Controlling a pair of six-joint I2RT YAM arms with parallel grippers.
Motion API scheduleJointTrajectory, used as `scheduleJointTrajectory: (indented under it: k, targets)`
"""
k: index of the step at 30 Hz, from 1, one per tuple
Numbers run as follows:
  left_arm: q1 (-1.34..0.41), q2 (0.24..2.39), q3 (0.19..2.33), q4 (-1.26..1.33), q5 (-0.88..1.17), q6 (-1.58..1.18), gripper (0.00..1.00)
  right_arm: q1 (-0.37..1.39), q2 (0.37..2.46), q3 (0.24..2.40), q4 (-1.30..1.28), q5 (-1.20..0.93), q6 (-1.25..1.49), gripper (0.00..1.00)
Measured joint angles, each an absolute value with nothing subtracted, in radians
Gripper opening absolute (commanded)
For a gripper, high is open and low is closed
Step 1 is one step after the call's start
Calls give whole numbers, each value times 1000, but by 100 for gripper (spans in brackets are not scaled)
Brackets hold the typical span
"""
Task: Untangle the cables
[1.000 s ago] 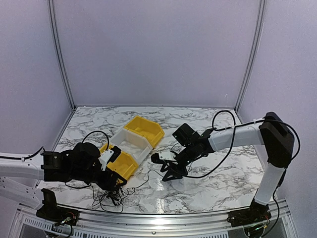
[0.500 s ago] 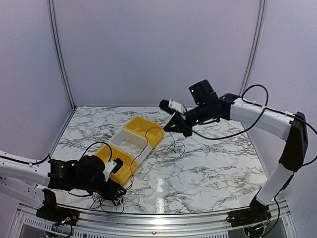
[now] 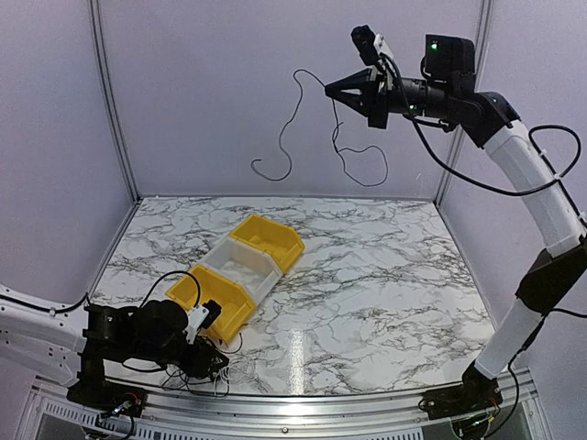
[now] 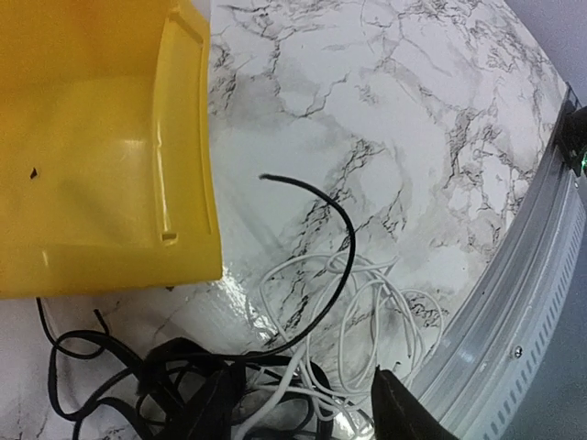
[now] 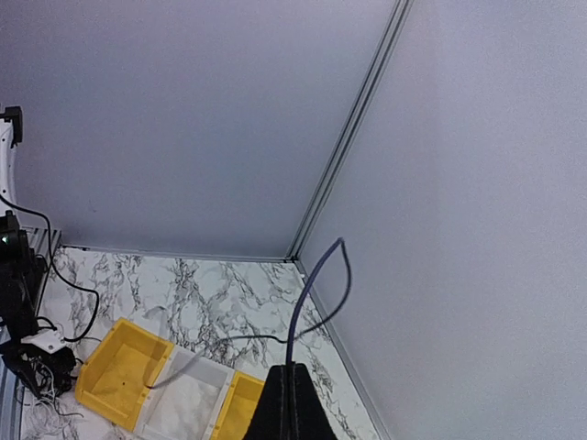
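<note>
right claw (image 3: 335, 90) clamped on black cable (image 5: 292, 339), aloft | left claw (image 4: 301, 390) open over cables (image 4: 352, 240)

Obstacles: row of bins (image 3: 266, 275), left-centre; cable tangle (image 3: 215, 371) between nearest bin (image 3: 227, 316) and front rail (image 3: 303, 408); cable (image 5: 295, 321) dangling high, over mid-table. Open: table's (image 3: 394, 293) right half.

Cables (image 3: 206, 371) just before the bins (image 3: 261, 280)

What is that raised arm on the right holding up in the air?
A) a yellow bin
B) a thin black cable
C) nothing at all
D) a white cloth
B: the right gripper is shut on a thin black cable that dangles in loops high above the table.
</note>
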State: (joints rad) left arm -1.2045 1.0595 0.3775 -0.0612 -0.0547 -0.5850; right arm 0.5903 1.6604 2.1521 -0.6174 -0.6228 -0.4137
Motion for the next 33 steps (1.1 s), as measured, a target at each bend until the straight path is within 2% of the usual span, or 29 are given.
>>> scheduleJointTrajectory:
  k: [8,21,33]
  targets:
    - [-1206,939,459,-102,-108,-588,62,590,1774,2162,-531,-623,-344,0]
    - [-1206,704,515,-120,-293,-653,63,590,1903,2139,-368,-628,-226,0]
    - [-1206,638,514,-167,-352,-720,63,602,2076,2164,-303,-625,-137,0]
